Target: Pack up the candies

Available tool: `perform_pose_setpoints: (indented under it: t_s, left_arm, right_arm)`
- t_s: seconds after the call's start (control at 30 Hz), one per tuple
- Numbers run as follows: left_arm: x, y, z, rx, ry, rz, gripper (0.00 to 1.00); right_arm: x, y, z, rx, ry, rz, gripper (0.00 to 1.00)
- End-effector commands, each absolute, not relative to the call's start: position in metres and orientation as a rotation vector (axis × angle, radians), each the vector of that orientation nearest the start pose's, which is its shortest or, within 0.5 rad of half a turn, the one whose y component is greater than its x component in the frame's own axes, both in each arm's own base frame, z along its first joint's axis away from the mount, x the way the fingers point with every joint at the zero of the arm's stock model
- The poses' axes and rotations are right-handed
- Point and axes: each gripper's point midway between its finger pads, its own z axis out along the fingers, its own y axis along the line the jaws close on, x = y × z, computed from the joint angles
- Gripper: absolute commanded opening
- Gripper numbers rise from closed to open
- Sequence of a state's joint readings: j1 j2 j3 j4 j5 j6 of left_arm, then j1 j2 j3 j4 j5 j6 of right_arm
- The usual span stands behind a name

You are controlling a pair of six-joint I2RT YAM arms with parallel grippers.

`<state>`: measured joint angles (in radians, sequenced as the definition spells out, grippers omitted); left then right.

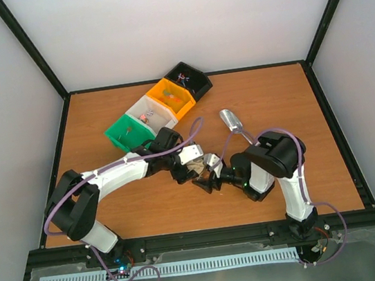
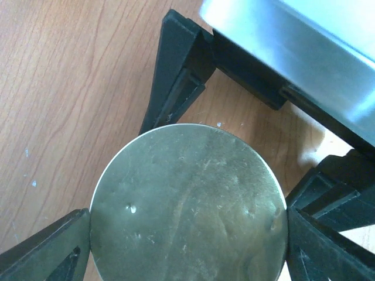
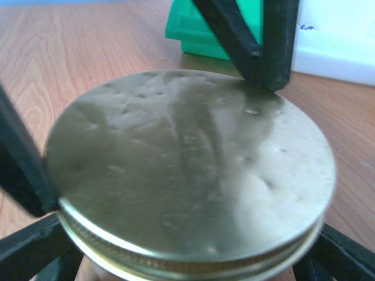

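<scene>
A round gold lid (image 2: 187, 205) fills both wrist views, and its threaded rim (image 3: 176, 257) shows in the right wrist view. My left gripper (image 2: 187, 221) is shut on it, a finger pressed against each side of its edge. My right gripper (image 3: 187, 249) stands open around the same lid, its fingers (image 2: 174, 82) just off the rim. In the top view the two grippers (image 1: 203, 177) meet mid-table and hide the lid. A few candies (image 1: 144, 117) lie in the bins at the back.
Green (image 1: 125, 132), white (image 1: 150, 111), orange (image 1: 171, 97) and black (image 1: 188, 79) bins stand in a diagonal row behind the grippers. A shiny metal scoop (image 1: 231, 120) lies right of them. The green bin (image 3: 199, 29) stands close behind the lid.
</scene>
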<state>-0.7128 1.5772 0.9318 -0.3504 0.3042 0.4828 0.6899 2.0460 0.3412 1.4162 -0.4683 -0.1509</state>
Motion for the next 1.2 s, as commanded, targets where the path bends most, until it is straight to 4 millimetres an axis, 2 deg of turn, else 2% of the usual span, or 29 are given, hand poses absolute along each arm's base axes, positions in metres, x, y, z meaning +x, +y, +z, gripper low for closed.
perform_pose_setpoints:
  t_s: [0.0,0.07,0.13,0.27,0.37,0.43,0.5,0.53,0.57,0.67,0.73,0.8,0.97,1.17]
  left_arm:
    - [0.234,-0.281,0.059,1.576,2.163,-0.531,0.53]
    - [0.23,-0.279,0.059,1.623,2.144,-0.531,0.53]
    - [0.22,-0.278,0.059,1.709,2.084,-0.554,0.53]
    - [0.182,-0.27,0.061,1.995,1.886,-0.677,0.53]
    - [0.157,-0.256,0.058,2.234,1.695,-0.72,0.53]
    - [0.155,-0.25,0.052,2.298,1.656,-0.69,0.53]
    - [0.156,-0.245,0.045,2.318,1.673,-0.663,0.53]
    - [0.159,-0.246,0.043,2.294,1.704,-0.652,0.53]
    - [0.165,-0.249,0.041,2.243,1.752,-0.628,0.52]
    - [0.198,-0.258,0.041,1.995,1.913,-0.502,0.51]
    - [0.211,-0.263,0.047,1.855,2.004,-0.483,0.52]
    - [0.224,-0.271,0.056,1.737,2.033,-0.486,0.53]
    - [0.234,-0.284,0.072,1.586,2.095,-0.542,0.53]
    - [0.224,-0.292,0.068,1.612,2.092,-0.559,0.52]
  right_arm:
    - [0.256,0.31,0.042,-1.053,1.51,0.773,0.79]
    - [0.25,0.31,0.045,-1.075,1.479,0.783,0.63]
    - [0.243,0.31,0.048,-1.101,1.446,0.798,0.57]
    - [0.214,0.311,0.056,-1.185,1.38,0.979,0.52]
    - [0.192,0.313,0.06,-1.263,1.311,1.081,0.49]
    - [0.185,0.313,0.062,-1.291,1.278,1.107,0.49]
    - [0.186,0.313,0.063,-1.293,1.272,1.09,0.52]
    - [0.19,0.312,0.064,-1.283,1.28,1.068,0.55]
    - [0.195,0.311,0.063,-1.266,1.293,1.042,0.66]
    - [0.211,0.307,0.066,-1.191,1.338,0.956,0.88]
    - [0.213,0.304,0.067,-1.165,1.342,0.932,0.96]
    - [0.214,0.302,0.068,-1.144,1.345,0.92,0.98]
    - [0.216,0.309,0.061,-1.135,1.375,0.89,1.0]
    - [0.241,0.314,0.054,-1.051,1.461,0.808,0.94]
